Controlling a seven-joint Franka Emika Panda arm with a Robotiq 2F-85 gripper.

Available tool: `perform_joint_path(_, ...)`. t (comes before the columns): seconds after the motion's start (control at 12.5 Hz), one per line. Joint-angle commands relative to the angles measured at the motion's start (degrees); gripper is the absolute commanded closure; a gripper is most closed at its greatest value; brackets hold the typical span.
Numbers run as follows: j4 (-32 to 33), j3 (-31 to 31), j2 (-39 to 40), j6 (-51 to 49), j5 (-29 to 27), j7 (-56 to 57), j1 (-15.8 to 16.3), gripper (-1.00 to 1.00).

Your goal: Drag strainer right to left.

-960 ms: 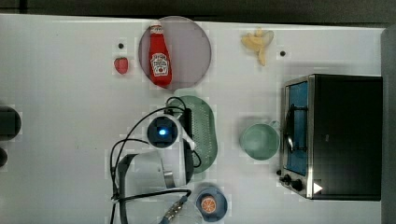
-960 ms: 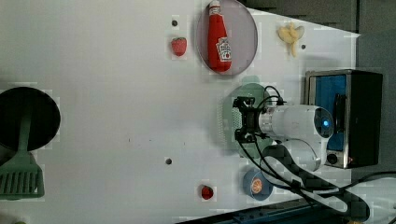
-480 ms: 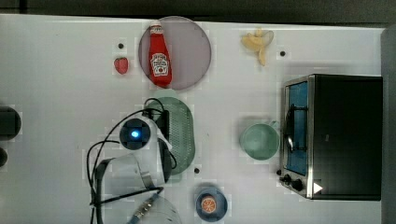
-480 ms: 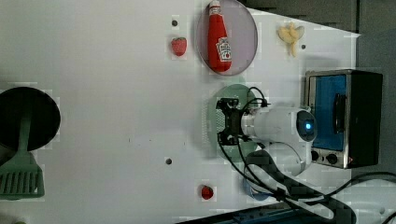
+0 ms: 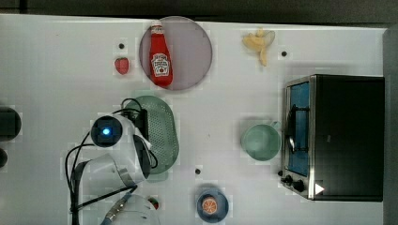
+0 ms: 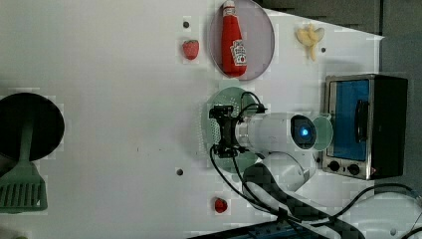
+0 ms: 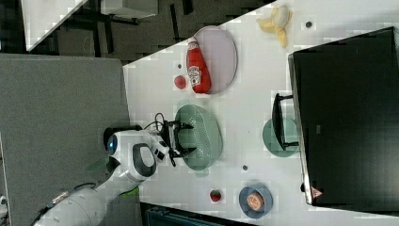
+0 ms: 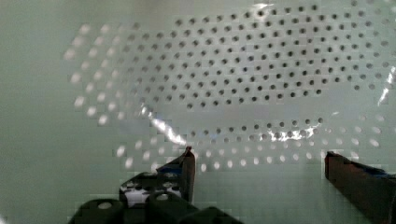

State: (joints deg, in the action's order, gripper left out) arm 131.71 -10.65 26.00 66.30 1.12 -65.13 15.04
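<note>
The strainer (image 5: 164, 136) is a large mint-green oval colander with a hole-dotted base. It lies on the white table just below the plate in the top view, left of the table's middle. My gripper (image 6: 219, 130) reaches down into it, near the wall on the top view's left. The wrist view looks straight onto the perforated base of the strainer (image 8: 233, 70). There my gripper (image 8: 261, 175) stands open, one black fingertip (image 8: 185, 165) at each side, with nothing clamped between them. In the right view the gripper (image 7: 187, 138) sits inside the rim of the strainer (image 7: 207, 136).
A ketchup bottle (image 5: 160, 56) lies on a mauve plate (image 5: 195, 51) close behind the strainer. A strawberry (image 5: 121, 65), banana (image 5: 259, 42), mint cup (image 5: 260, 142), toaster oven (image 5: 340, 136) and blue bowl with an orange (image 5: 212, 205) stand around. A black pan (image 6: 30, 127) sits far off at the left view's left.
The arm and the strainer have slid together toward the top view's left, away from the mint cup. The fingers have stayed wide apart.
</note>
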Motion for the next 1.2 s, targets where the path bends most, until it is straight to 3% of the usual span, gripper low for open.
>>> perform_joint_path(0.08, -3.48, -0.24, 1.60, -1.17, -1.02, -7.74, 3.02, -1.00)
perform_joint_path(1.2, -19.41, -0.25, 11.57, -3.55, -1.10, -21.56, 13.59, -1.00)
